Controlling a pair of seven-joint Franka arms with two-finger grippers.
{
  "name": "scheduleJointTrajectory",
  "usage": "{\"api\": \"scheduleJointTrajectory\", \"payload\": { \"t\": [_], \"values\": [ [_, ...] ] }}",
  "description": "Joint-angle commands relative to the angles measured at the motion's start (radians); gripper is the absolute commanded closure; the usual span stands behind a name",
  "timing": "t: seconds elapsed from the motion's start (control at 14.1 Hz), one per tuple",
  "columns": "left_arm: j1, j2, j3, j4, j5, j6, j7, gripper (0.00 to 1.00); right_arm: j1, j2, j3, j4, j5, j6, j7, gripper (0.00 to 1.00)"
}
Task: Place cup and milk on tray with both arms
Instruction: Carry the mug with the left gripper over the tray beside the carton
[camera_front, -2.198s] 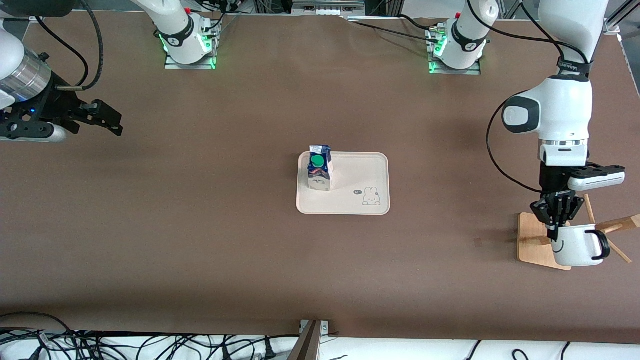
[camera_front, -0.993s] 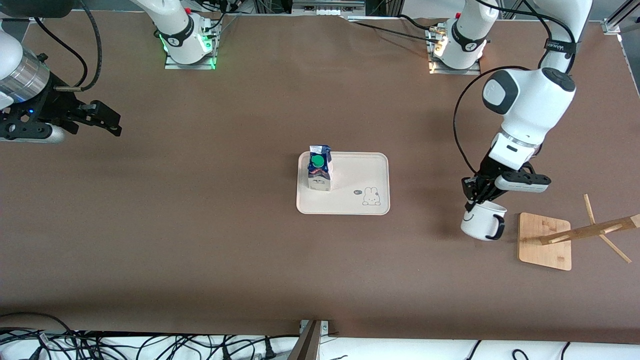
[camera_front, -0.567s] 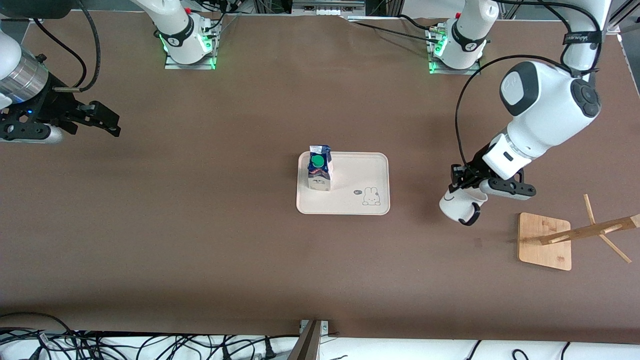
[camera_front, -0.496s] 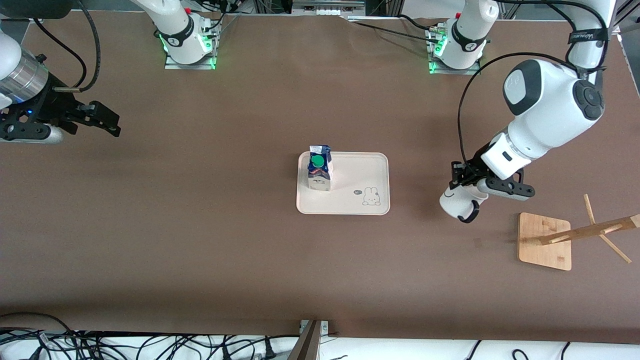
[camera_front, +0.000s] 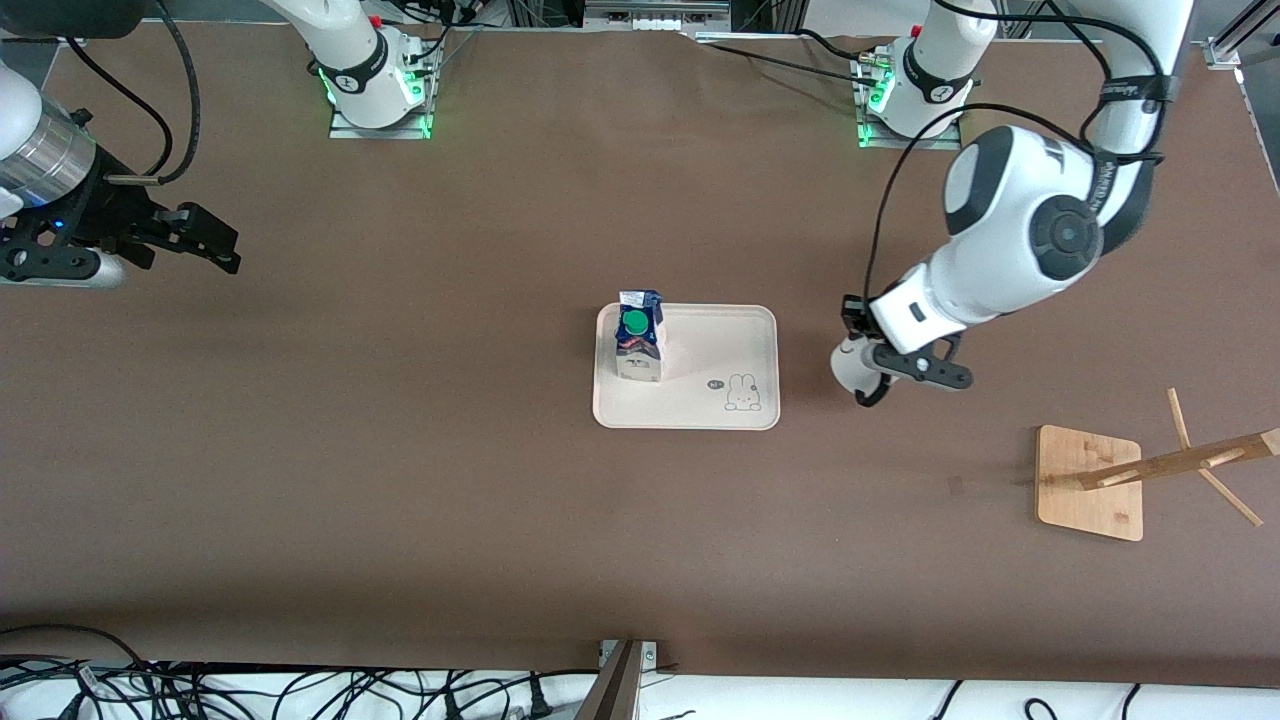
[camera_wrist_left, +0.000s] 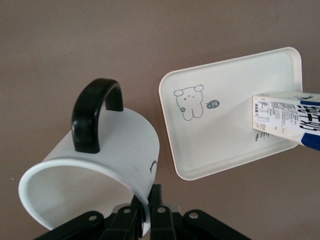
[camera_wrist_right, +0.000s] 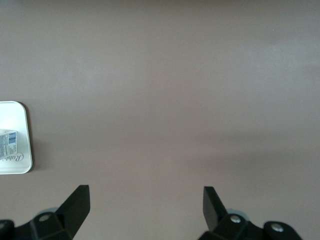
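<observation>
A brown worktop (camera_front: 400, 480) fills the front view, with two white robot arms based along its upper edge. The cream tray (camera_front: 735, 340) lies flat at the middle of the worktop, and the milk (camera_front: 638, 335) stands upright on it, at the tray's end toward the right arm. A wooden rack (camera_front: 1090, 482) stands on the worktop toward the left arm's end, nearer the front camera than the tray.

The left gripper (camera_front: 862, 345) hangs over bare worktop between the tray and the rack, just beside the tray, and is clamped on the cup (camera_front: 852, 366). From the front, the cup's white body and black handle show beneath the wrist. The left wrist view reveals far more: the left gripper (camera_wrist_left: 147, 212) pinches the rim of the cup (camera_wrist_left: 95, 175), which hangs roughly upright with its black handle at the side. In that view the tray (camera_wrist_left: 220, 150) with its bunny drawing lies close by the cup, not under it.

The right gripper (camera_front: 205, 240) waits over the right arm's end of the worktop, its fingers (camera_wrist_right: 75, 202) spread wide apart and holding nothing.
</observation>
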Motion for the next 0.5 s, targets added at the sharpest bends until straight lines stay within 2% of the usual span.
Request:
{"api": "scheduleJointTrajectory", "payload": {
  "t": [0.0, 0.21, 0.43],
  "values": [
    [-0.049, 0.071, -0.01, 0.123, 0.029, -0.1, -0.022, 1.0, -0.008, 0.005, 0.001, 0.01, -0.01, 0.001, 0.0, 0.0],
    [-0.061, 0.147, -0.038, 0.212, 0.033, -0.143, -0.023, 1.0, -0.008, 0.005, 0.003, 0.01, -0.01, 0.001, 0.0, 0.0],
    [-0.066, 0.179, -0.099, 0.239, 0.137, -0.143, -0.046, 1.0, -0.008, 0.005, 0.001, 0.01, -0.01, 0.001, 0.0, 0.0]
  ]
}}
